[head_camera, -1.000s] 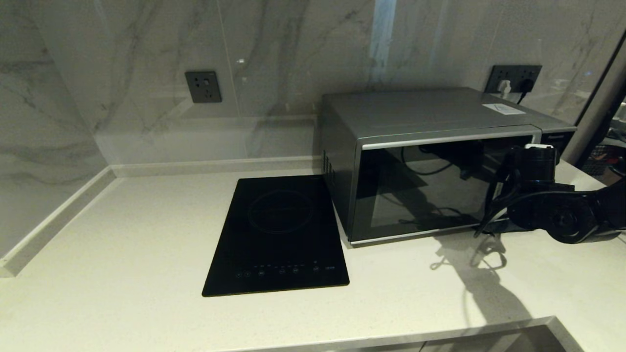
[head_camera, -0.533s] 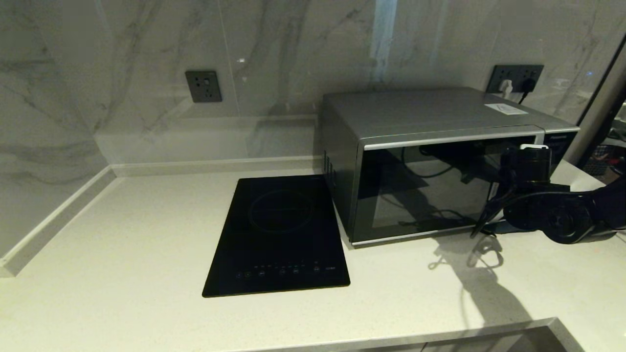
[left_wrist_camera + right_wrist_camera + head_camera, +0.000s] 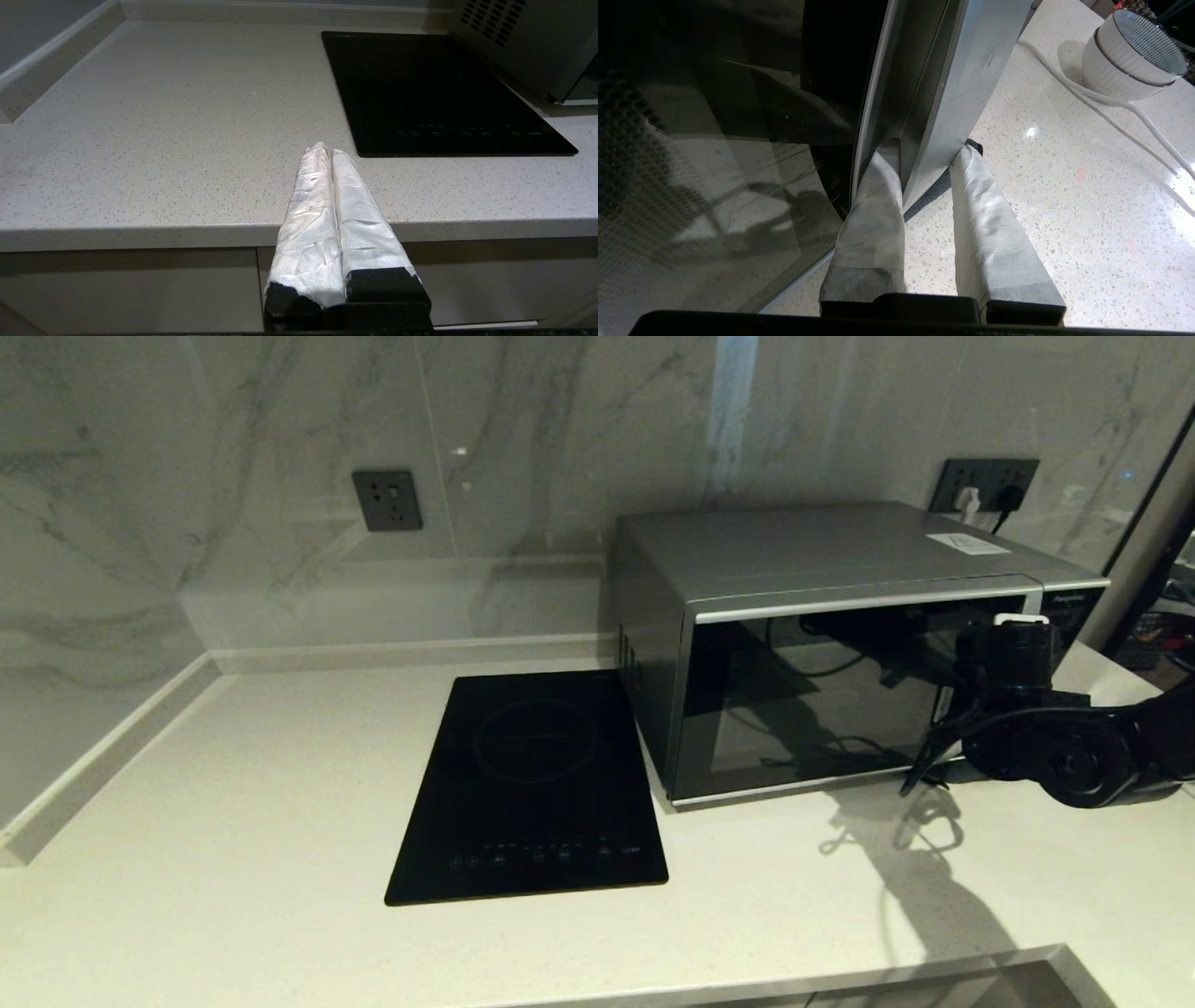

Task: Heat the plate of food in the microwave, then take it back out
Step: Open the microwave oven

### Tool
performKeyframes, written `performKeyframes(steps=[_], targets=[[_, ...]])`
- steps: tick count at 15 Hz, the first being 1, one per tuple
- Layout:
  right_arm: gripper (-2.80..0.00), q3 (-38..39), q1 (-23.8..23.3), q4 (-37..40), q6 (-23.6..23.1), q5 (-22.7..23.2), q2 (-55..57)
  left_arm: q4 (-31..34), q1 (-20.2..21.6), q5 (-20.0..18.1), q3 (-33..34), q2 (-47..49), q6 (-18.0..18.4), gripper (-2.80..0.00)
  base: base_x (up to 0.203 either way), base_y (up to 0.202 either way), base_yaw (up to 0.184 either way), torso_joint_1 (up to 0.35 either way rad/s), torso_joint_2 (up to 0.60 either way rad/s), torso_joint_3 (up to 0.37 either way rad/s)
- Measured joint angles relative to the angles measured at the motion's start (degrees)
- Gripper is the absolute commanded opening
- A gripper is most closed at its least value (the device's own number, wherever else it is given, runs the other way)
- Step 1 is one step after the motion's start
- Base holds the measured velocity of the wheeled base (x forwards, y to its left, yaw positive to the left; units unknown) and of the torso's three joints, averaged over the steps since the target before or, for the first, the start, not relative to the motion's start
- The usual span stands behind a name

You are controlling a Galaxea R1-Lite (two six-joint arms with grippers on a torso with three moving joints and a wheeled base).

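right hand clamped astride curved silver door handle | silver-grey boxy microwave door shut | handle upright, directly ahead | left hand closed, empty, parked

— Where's your right arm?

— Stretched in from my right side, low and level, wrist turned toward the microwave. My right claw has its two wrapped fingers on either side of the handle, pinching it.

— And the left?

— Parked off the near edge of the tabletop, not showing in the head view. My left claw has its padded fingers pressed flat together, nothing between them.
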Motion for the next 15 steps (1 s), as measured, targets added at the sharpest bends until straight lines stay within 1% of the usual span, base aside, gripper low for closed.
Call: performKeyframes(steps=[3,7,10,11,15], targets=[[-2.80,2.59,0.38,0.49,0.44,-0.39,-1.18,0.02,-0.05,0.02,0.00,0.00,0.00,-2.80,0.000,0.000,0.000,0.000,0.00,0.000],[-2.80,6.27,0.61,0.17,2.40,-0.25,-3.01,0.00,-0.04,0.02,0.00,0.00,0.02,-2.80,0.000,0.000,0.000,0.000,0.00,0.000],[-2.80,7.73,0.63,0.28,2.57,-0.11,-4.10,0.02,-0.02,0.02,0.00,0.00,-0.01,-2.80,0.000,0.000,0.000,0.000,0.00,0.000],[0.00,8.13,0.63,0.26,2.54,-0.11,-4.38,0.02,-0.02,0.02,0.00,0.00,0.02,-2.80,0.000,0.000,0.000,0.000,0.00,0.000],[0.00,10.19,1.07,0.41,2.36,-0.33,-6.52,0.00,-0.02,0.03,0.00,0.00,0.00,-2.80,0.000,0.000,0.000,0.000,0.00,0.000]])
